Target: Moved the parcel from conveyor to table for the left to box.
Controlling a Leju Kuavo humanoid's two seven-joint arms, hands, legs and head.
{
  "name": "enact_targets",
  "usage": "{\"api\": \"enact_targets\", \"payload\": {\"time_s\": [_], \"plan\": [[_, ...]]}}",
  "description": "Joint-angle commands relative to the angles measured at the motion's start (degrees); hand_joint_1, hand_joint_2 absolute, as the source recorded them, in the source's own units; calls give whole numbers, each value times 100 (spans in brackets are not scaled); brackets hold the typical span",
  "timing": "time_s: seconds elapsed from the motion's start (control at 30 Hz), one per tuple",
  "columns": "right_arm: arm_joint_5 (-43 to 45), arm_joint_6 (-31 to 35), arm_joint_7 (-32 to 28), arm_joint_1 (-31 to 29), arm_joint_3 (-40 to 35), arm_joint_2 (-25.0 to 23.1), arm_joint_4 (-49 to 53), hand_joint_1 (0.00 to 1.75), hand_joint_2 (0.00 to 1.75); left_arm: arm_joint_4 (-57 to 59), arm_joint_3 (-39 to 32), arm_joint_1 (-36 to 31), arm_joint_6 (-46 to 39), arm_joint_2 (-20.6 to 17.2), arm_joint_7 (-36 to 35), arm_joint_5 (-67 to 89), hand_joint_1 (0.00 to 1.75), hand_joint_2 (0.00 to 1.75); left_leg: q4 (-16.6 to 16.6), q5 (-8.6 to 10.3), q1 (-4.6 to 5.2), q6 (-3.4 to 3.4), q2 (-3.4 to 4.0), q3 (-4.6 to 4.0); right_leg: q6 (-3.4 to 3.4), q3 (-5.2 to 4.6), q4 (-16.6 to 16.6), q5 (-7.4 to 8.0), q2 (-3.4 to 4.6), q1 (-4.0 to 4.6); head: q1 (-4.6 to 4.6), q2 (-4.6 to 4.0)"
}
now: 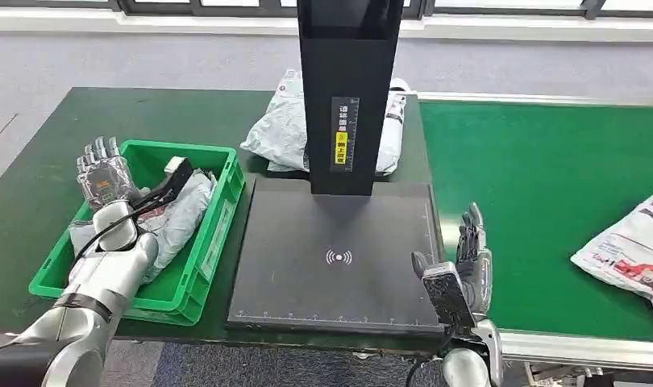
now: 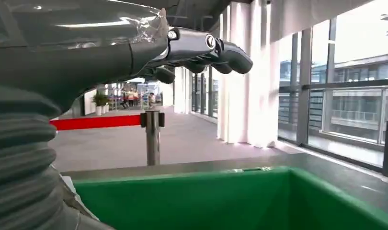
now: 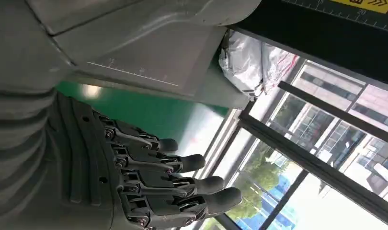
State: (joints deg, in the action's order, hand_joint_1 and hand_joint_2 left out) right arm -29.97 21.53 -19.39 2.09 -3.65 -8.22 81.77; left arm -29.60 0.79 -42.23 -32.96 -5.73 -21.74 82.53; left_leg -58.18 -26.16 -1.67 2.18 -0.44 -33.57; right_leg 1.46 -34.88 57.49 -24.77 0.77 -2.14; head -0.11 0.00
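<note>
Left hand (image 1: pixel 104 173) sits above the far left corner of the green bin (image 1: pixel 206 242), fingers straight and spread, holding nothing. In the left wrist view the same hand (image 2: pixel 201 50) reaches out over the bin wall (image 2: pixel 240 201), fingers only lightly bent, nothing between them. A grey parcel (image 1: pixel 178 222) lies inside the bin just right of this hand, below the forearm; a black cable runs across it.

Right hand (image 1: pixel 468 258) hovers at the seam where the black scanning pad (image 1: pixel 339 258) meets the green conveyor belt (image 1: pixel 549 201), fingers extended and pointing away from the robot, palm empty. The right wrist view shows this hand (image 3: pixel 149 182) with fingers straight and slightly apart, gripping nothing.

Red-and-white parcel (image 1: pixel 630 254) lies on the belt well to the right of the right hand, at the picture's edge, apart from it. A pale grey parcel (image 1: pixel 287 129) lies on the green table (image 1: pixel 33 185) beyond the pad, far ahead and left of the right hand, partly hidden by the black upright post (image 1: pixel 347 89) that rises from the pad's far edge. The same parcel (image 3: pixel 249 62) shows crumpled in the right wrist view, past the pad's corner.

The pad lies between the two hands, bin touching or just beside its left edge; cannot tell which.
</note>
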Motion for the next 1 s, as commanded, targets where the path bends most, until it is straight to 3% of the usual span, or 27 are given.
{"api": "enact_targets", "payload": {"time_s": [0.03,0.2,0.27,0.3,0.5,0.57,0.6,0.63,0.67,0.77,1.0], "plan": [[155,42,-68,78,388,-23,-23,0,175,-616,-1129,-188,-511,690,2285,-1861,0,175,-2,3,-2,-13,-22,-7,-10,6,-3,-4,-30,6,2,0],[400,62,-258,-123,204,31,-463,0,175,-1604,-1233,92,-569,831,4032,-4326,0,175,1,0,-2,-16,-11,-5,-12,9,-8,-1,-21,6,2,0],[789,-208,-357,-327,120,96,-816,0,175,-1739,-1282,150,541,923,4479,-5716,0,175,7,-2,-1,-18,1,6,-17,14,-12,1,-11,6,2,0],[852,-198,-415,-429,107,111,-982,0,0,-1701,-1174,189,987,925,4588,-6132,0,175,5,-3,-2,-8,4,2,-11,8,-9,3,-6,5,2,0],[864,-162,-465,-488,96,116,-1083,0,0,-1713,-1095,231,1183,959,4689,-6315,0,175,7,-3,-3,-10,3,7,-14,14,-12,3,-8,7,2,-2],[909,-254,-469,-629,41,110,-1261,0,0,-1696,-951,336,1602,1036,4805,-6592,0,175,5,-3,-1,-5,3,4,-10,9,-8,3,-5,4,2,0],[903,-265,-525,-842,-29,60,-1482,0,175,-1651,-669,473,1958,1134,4866,-6750,0,175,11,-1,0,-11,4,10,-16,15,-14,4,-8,5,0,0],[949,-214,-612,-1093,-70,-47,-1681,0,175,-1659,-333,632,2266,1288,4988,-6822,0,175,9,-1,-1,-9,-1,6,-14,13,-12,4,-10,5,2,0],[1100,-217,-734,-1398,-322,-210,-1880,0,175,-1629,638,948,2207,1802,5258,-6945,0,175,17,3,1,-15,1,15,-18,21,-21,8,-10,5,2,0],[912,-84,-648,-1414,-479,-191,-1818,0,175,-1496,1052,982,2036,1926,5244,-6867,0,175,10,3,8,-22,-14,10,-14,27,-18,5,-26,-2,2,0],[758,139,-587,-1389,-476,-162,-1675,0,175,-1397,1294,927,1918,1952,5246,-6855,0,175,2,-1,8,-11,-26,-2,-11,15,-7,3,-29,-3,2,0]]}}
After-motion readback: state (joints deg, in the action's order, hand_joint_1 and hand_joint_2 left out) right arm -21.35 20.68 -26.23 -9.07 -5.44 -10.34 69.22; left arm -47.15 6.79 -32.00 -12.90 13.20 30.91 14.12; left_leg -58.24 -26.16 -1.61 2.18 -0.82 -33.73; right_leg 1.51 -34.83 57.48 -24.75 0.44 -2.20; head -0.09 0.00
